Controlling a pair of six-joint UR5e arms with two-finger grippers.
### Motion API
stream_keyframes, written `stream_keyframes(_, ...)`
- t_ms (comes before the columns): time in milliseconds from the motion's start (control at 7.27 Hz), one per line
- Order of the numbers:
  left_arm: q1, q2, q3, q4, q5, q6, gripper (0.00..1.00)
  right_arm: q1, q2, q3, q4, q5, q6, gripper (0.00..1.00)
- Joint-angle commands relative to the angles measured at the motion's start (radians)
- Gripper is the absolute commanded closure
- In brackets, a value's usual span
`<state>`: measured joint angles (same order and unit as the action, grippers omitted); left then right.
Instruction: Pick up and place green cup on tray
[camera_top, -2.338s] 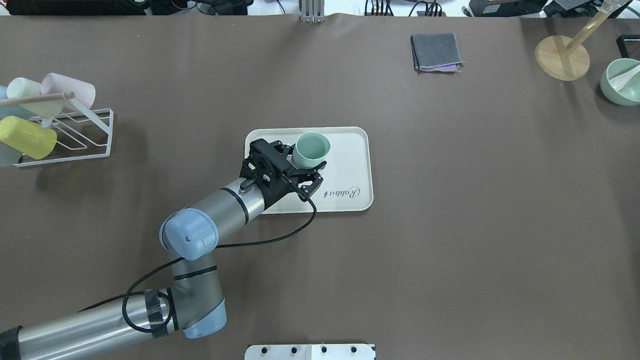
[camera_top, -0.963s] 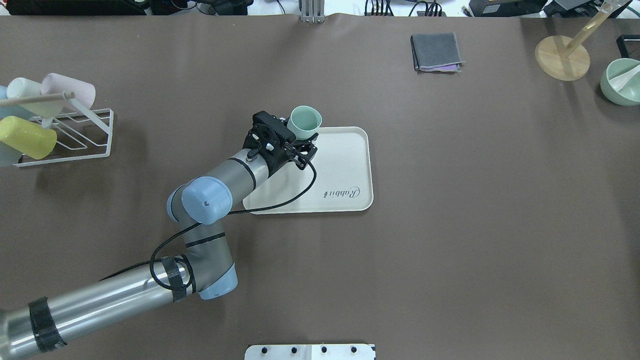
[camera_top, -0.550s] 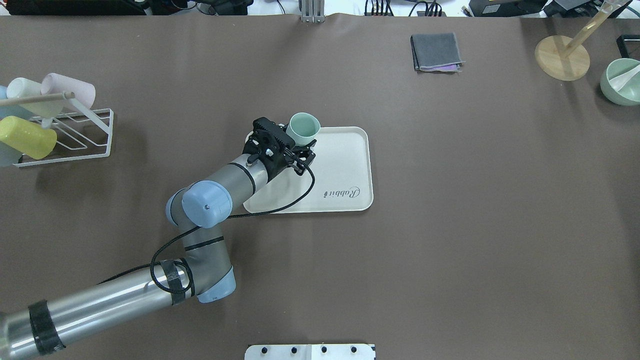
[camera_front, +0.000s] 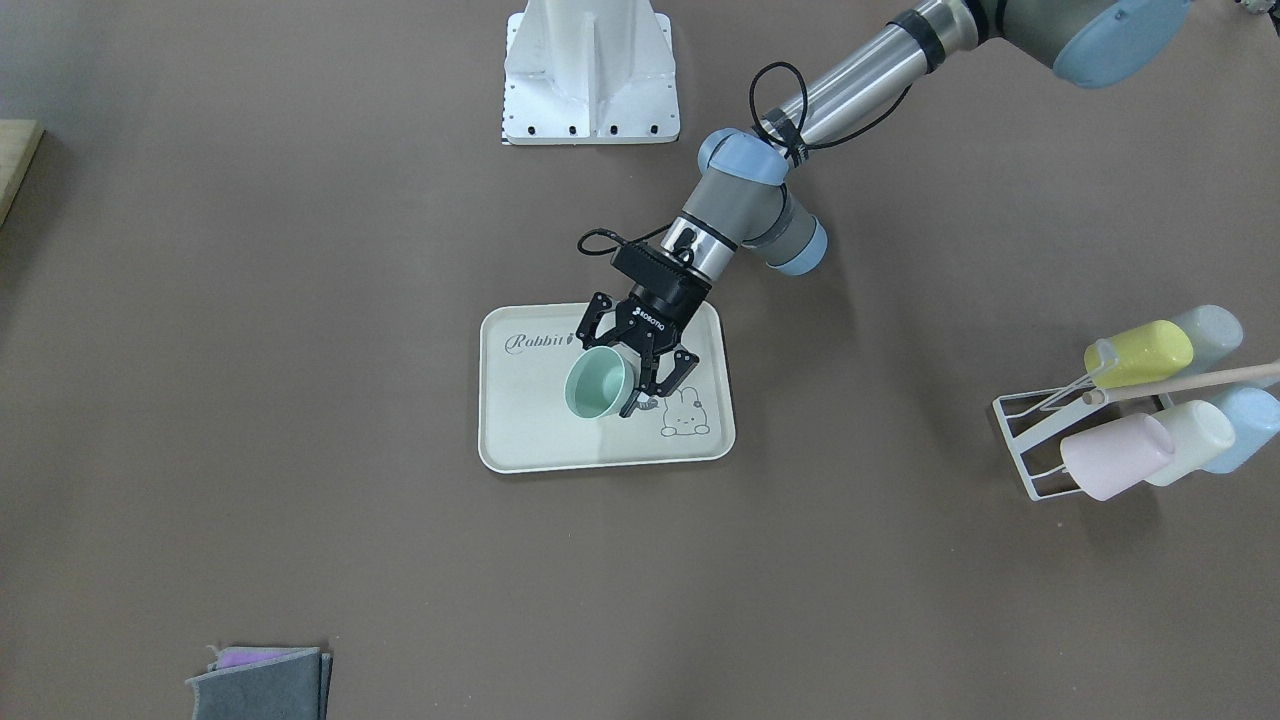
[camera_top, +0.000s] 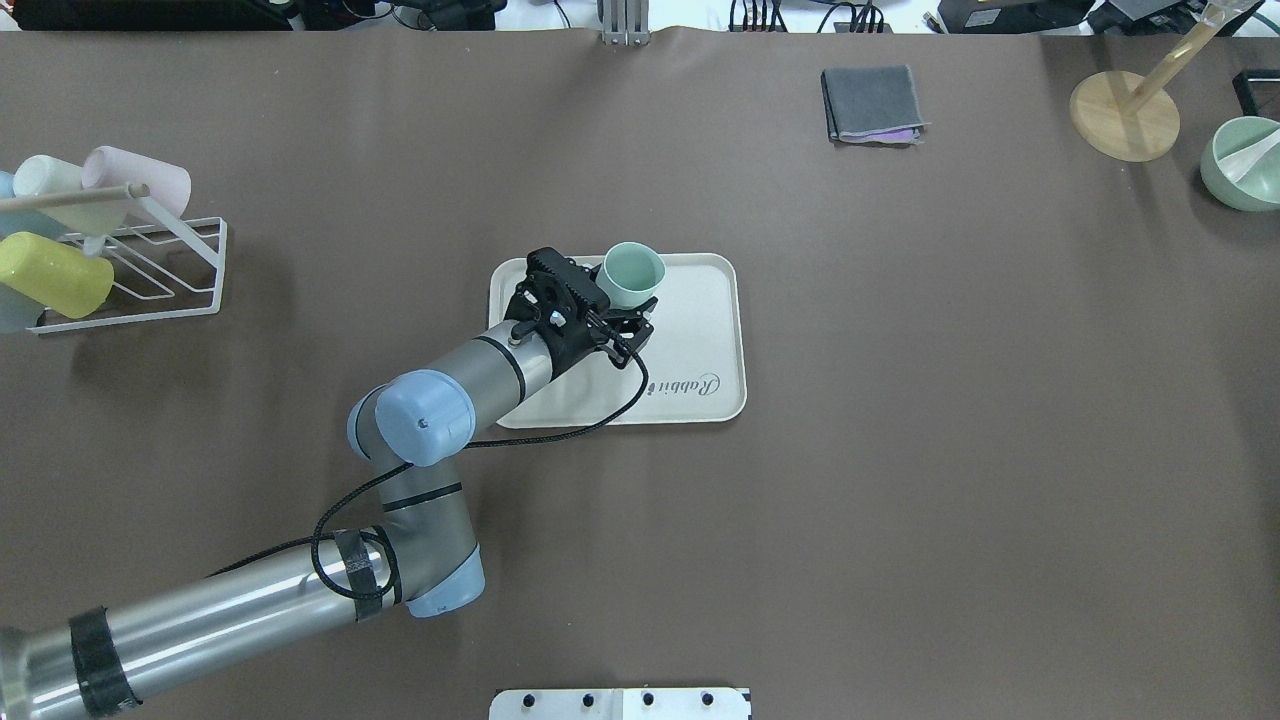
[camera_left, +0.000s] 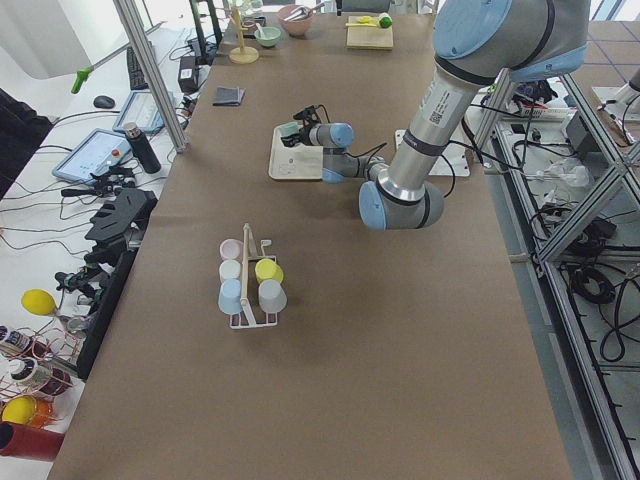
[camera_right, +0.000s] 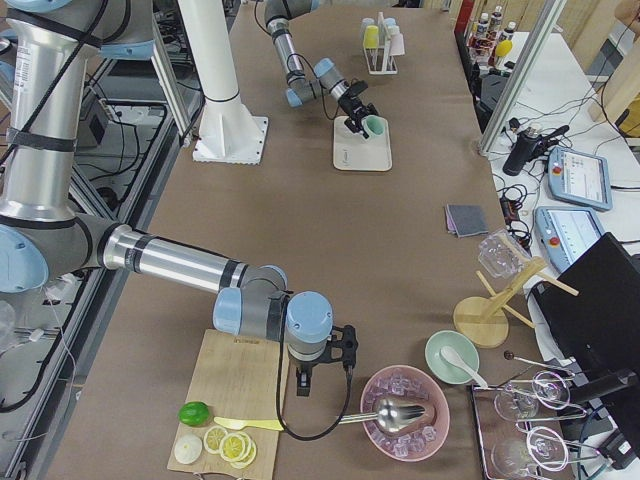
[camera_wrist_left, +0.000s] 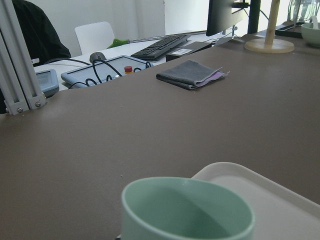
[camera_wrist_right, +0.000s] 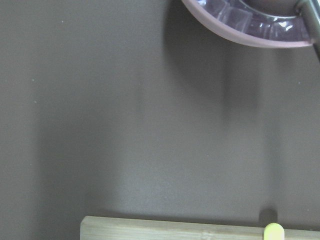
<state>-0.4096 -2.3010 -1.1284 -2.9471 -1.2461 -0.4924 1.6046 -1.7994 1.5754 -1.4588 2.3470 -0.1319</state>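
Nearest the base, far off on the robot's right: the right gripper (camera_right: 304, 363) hanging over bare table between a wooden board (camera_right: 240, 370) with lemon slices and a pink bowl (camera_wrist_right: 230, 34) of ice. Jaws open. Parked well apart from the work, probably to stay out of the way. Farther out, toward the middle of the table: the left gripper (camera_front: 610, 385) clamped on the green cup (camera_top: 632, 276). Grips from the side and roughly level, keeping the mouth up and the base free to meet a flat surface. Holds it over the tray (camera_front: 540, 440), by the far rim in the overhead view yet over the middle from the front, so likely raised and not yet set down. Calls for lowering until the base sits flat inside the rim, then letting go. Level with the tray on the robot's left, a wire rack (camera_top: 130, 262) with other cups lying tilted on it, presumably to drain. Beyond the tray, a folded grey cloth (camera_top: 873, 103); farther right along that far edge, a wooden stand (camera_top: 1125, 115) and a pale green bowl (camera_top: 1243, 165).
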Motion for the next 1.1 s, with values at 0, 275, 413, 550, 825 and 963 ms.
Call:
stream_keyframes(0,0.011,-0.008,0.016,-0.061,0.002,0.002,1.00,0.000,0.000,0.000,0.000,0.000,0.000,0.00)
stream_keyframes(275,0.014,-0.005,0.064,-0.143,0.007,0.003,1.00,0.000,0.000,0.000,0.000,0.000,0.000,0.00)
stream_keyframes(413,0.014,-0.005,0.065,-0.145,0.005,0.003,1.00,0.000,0.000,0.000,0.000,0.000,0.000,0.00)
stream_keyframes(550,0.012,-0.005,0.071,-0.145,0.002,0.003,1.00,0.000,0.000,0.000,0.000,0.000,0.000,0.00)
stream_keyframes(825,0.012,0.002,0.081,-0.144,0.002,0.002,1.00,0.000,0.000,0.000,0.000,0.000,0.000,0.00)
stream_keyframes(963,0.012,0.003,0.081,-0.144,0.002,0.002,1.00,0.000,-0.002,0.000,0.000,0.000,0.000,0.00)
